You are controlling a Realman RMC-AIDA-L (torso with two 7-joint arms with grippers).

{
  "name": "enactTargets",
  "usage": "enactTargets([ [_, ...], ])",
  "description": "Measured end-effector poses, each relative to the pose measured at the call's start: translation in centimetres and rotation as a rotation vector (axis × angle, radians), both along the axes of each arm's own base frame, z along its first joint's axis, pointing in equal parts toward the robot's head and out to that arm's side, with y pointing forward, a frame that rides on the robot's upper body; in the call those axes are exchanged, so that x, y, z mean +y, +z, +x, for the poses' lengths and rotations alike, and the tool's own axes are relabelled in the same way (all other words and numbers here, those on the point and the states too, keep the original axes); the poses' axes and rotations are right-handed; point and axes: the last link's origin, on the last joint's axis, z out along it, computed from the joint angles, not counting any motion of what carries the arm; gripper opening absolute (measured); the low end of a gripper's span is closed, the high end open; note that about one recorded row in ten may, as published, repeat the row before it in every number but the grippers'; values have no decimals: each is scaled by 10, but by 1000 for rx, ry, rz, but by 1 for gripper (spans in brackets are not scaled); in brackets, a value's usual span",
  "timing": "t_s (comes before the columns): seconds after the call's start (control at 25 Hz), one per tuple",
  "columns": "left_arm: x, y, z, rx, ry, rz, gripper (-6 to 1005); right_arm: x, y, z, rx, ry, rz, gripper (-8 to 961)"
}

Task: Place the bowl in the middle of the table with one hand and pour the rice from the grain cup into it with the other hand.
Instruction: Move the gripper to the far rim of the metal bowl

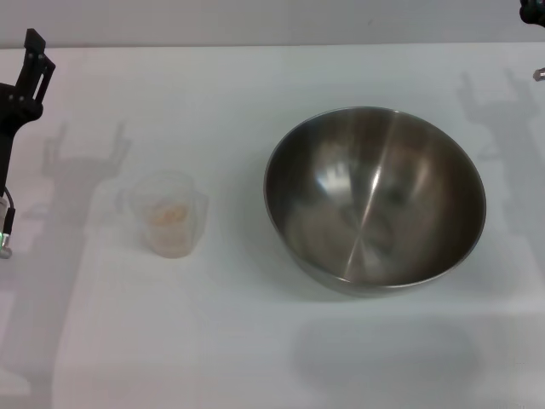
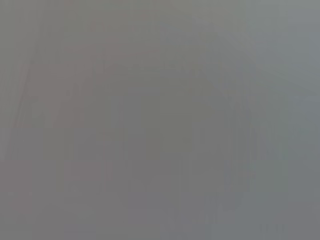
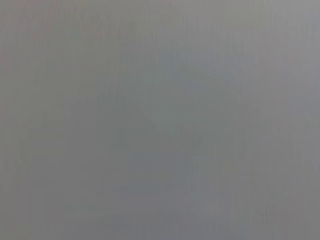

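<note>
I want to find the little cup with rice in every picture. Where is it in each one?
Head view: the grain cup stands upright on the table, left of the big bowl and apart from it, with rice inside.
Left wrist view: not in it; only a plain grey blur.
Right wrist view: not in it; same grey blur.
Shared landmark: none can be made out, so only the head view shows the cup.

- The large round stainless-steel bowl (image 1: pixel 375 198) is silver-grey, with a shiny inside that has darker and brighter bands.
- The small clear plastic grain cup (image 1: pixel 170 213) is frosted whitish.
- The rice (image 1: pixel 169 215) grains are pale beige.
- The flat bench (image 1: pixel 255 341) is plain white.
- The left pincer (image 1: pixel 32 60) is black.
</note>
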Motion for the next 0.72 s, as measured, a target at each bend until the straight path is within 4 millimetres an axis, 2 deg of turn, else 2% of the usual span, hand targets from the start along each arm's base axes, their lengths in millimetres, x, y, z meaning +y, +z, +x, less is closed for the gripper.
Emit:
enactTargets([
  [0.52, 6, 1, 2, 2, -2, 2, 871, 1, -2, 1, -9, -4, -13, 691],
  [0.72, 12, 0, 6, 6, -5, -9, 871, 5, -10, -2, -41, -2, -72, 691],
])
